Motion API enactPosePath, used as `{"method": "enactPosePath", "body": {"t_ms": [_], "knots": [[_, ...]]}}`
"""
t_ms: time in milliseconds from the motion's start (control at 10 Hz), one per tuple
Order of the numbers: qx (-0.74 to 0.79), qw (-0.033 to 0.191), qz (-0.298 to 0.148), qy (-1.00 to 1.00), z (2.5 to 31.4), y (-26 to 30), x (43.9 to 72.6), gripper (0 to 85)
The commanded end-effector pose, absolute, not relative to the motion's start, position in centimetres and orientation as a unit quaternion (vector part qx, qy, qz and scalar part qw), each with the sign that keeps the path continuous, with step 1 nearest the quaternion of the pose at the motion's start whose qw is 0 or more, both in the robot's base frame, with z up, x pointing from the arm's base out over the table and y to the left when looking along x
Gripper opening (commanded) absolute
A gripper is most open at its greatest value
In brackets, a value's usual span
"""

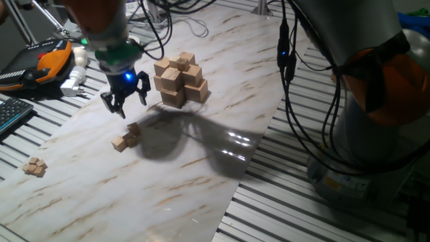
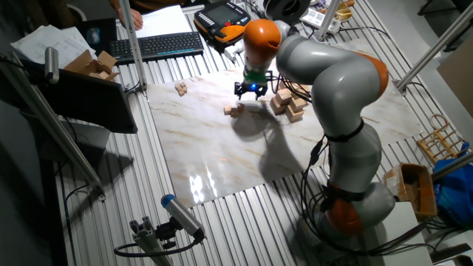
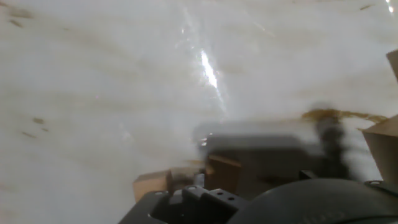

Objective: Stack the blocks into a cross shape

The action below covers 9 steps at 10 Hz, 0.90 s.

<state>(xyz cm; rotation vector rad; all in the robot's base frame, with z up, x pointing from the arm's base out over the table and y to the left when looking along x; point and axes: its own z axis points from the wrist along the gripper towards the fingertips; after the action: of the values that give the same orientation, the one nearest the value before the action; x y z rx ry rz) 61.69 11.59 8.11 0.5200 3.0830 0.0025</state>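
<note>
Blocks | lying on table below gripper, stack beside | judged light, rigid, smooth | you grip opposite flat faces | gripper released, empty

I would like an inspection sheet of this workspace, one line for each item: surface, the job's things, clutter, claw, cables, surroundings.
Surface: white marbled board lying on a ribbed metal table.
Job's things: tiered cluster of larger light-tan wooden cubes; three small plain wooden cubes close together near the claw; a further small group of cubes at the board's edge.
Clutter: white plug adapter; orange and black handheld pendant; dark keyboard.
Claw: black two-finger claw above the board, between cluster and cube trio; open.
Cables: black cables hanging along the arm's base.
Surroundings: cardboard box; papers.
</note>
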Motion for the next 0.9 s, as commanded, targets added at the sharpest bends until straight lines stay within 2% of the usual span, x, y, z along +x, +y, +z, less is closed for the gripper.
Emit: {"method": "enactPosePath", "body": {"t_ms": [0,300,800], "knots": [[0.168,0.008,0.002,0.986,7.9,11.6,61.9,68.0],[0.176,0.008,0.008,0.984,6.9,11.8,62.3,68.0],[0.208,0.026,0.006,0.978,5.0,12.5,62.4,68.0]]}}
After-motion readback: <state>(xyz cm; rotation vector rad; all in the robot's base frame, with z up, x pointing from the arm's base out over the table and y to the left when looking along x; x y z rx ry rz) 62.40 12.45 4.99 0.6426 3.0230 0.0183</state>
